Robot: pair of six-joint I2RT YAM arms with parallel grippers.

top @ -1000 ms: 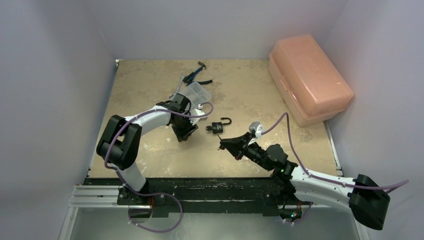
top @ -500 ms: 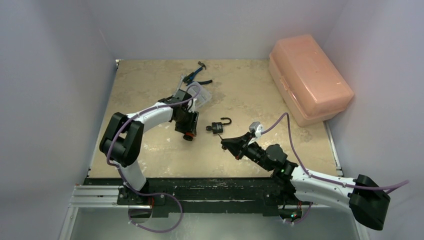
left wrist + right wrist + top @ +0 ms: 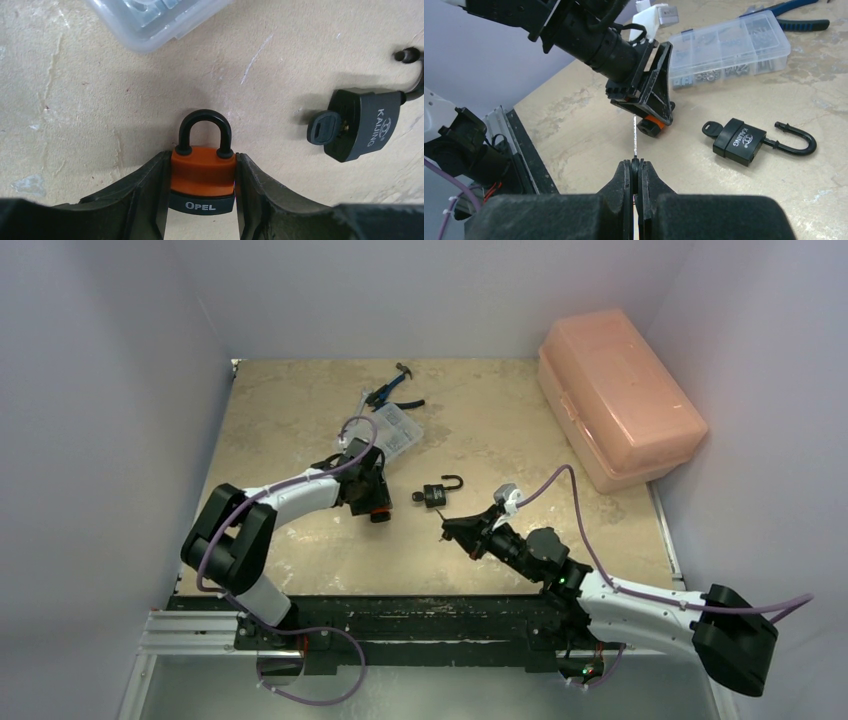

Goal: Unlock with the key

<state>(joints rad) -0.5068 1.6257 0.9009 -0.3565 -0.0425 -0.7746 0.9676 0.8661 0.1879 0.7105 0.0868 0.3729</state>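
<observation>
An orange padlock marked OPEL, its black shackle closed, lies on the table. My left gripper is shut on its body from both sides. It also shows in the top view and in the right wrist view. My right gripper is shut on a key. The key's black head sits between the pads and its silver blade points at the orange padlock, a short way from it. In the top view the right gripper is right of the left gripper.
A black KAIJING padlock with open shackle and a key in it lies between the grippers, seen also in the left wrist view. A clear parts box and blue pliers lie behind. A pink box stands at the back right.
My left arm has swung its elbow down toward the near left and its wrist has turned, the gripper staying at the orange padlock. My right gripper with the key has barely moved.
</observation>
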